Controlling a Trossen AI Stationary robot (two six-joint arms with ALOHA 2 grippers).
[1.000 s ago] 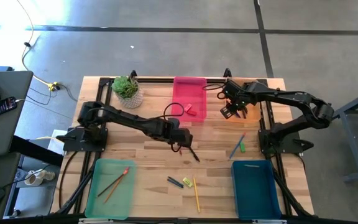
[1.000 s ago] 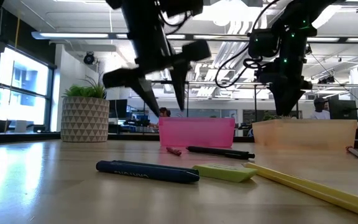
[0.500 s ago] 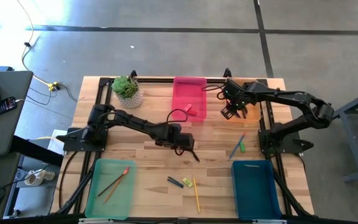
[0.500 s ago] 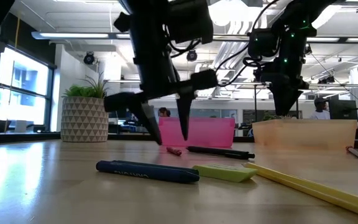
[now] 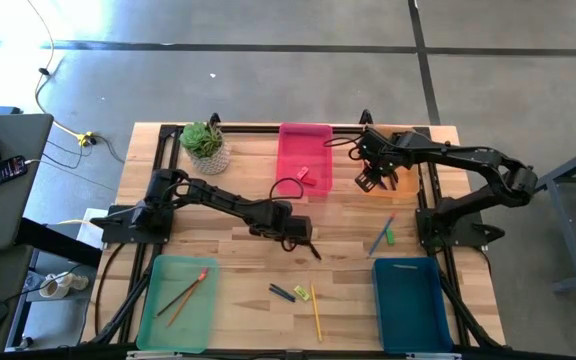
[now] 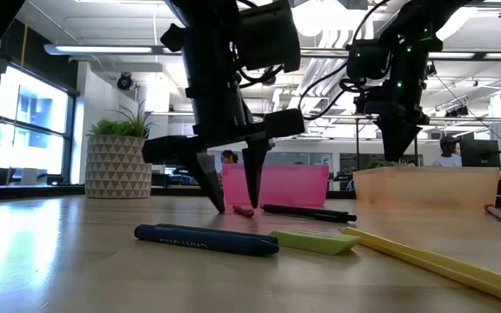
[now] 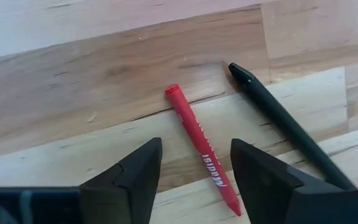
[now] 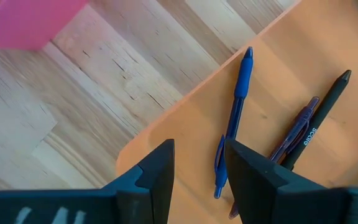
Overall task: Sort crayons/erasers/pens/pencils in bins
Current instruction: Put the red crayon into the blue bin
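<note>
My left gripper (image 5: 296,236) is open, low over the table's middle. Its two fingertips stand on either side of a short red crayon (image 7: 202,158) that lies flat on the wood, and they do not touch it. A black pen (image 7: 284,124) lies just beside the crayon. In the low view the gripper (image 6: 236,207) has its tips almost at the table, with the crayon (image 6: 243,210) behind them. My right gripper (image 5: 372,183) is open and empty above the orange bin (image 8: 278,74), which holds a blue pen (image 8: 232,124), a purple pen (image 8: 297,130) and a black pen (image 8: 319,127).
The pink bin (image 5: 305,150) at the far middle holds a red eraser (image 5: 305,178). The light green bin (image 5: 178,290) at the near left holds pencils. The teal bin (image 5: 408,290) stands at the near right. A blue crayon (image 5: 281,292), a green eraser (image 5: 301,293) and a yellow pencil (image 5: 315,312) lie near the front. A potted plant (image 5: 206,145) stands at the far left.
My left gripper has come down toward the table and a little toward its near edge, and now straddles the red crayon. The crayon and the pen have not moved.
</note>
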